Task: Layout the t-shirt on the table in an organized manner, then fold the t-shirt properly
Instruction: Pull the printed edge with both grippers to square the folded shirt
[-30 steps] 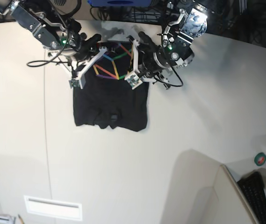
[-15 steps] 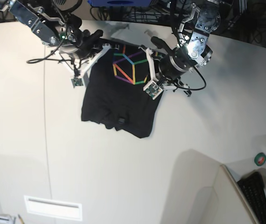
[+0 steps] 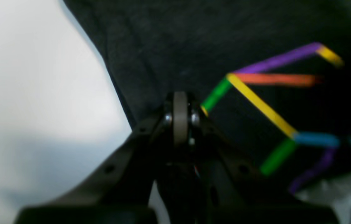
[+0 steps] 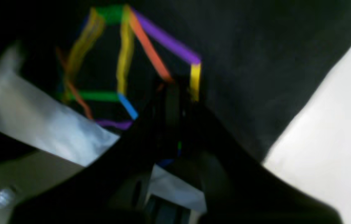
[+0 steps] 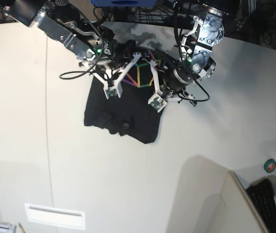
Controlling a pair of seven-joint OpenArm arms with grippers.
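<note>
The black t-shirt point(image 5: 121, 116) has its lower part lying on the off-white table point(image 5: 21, 97), while its top edge is lifted and gathered between my two grippers. Its coloured line print point(image 5: 140, 77) is squeezed narrow there. My left gripper point(image 5: 151, 58) is shut on the shirt's top edge; in the left wrist view the left gripper point(image 3: 180, 96) pinches black t-shirt fabric point(image 3: 169, 40) beside the print point(image 3: 256, 102). My right gripper point(image 5: 129, 49) holds the top edge close by. In the right wrist view the right gripper point(image 4: 173, 87) is shut on the t-shirt point(image 4: 256, 46) over the print point(image 4: 150, 49).
A thin seam line point(image 5: 47, 126) runs down the table at the left. A green tape roll point(image 5: 269, 165) and a keyboard point(image 5: 266, 204) lie at the lower right behind a white partition point(image 5: 215, 194). A slotted plate point(image 5: 55, 215) sits near the front edge.
The left arm has swung toward the right arm, so the two grippers now stand close together. The shirt's top edge has bunched up and the print has narrowed.
</note>
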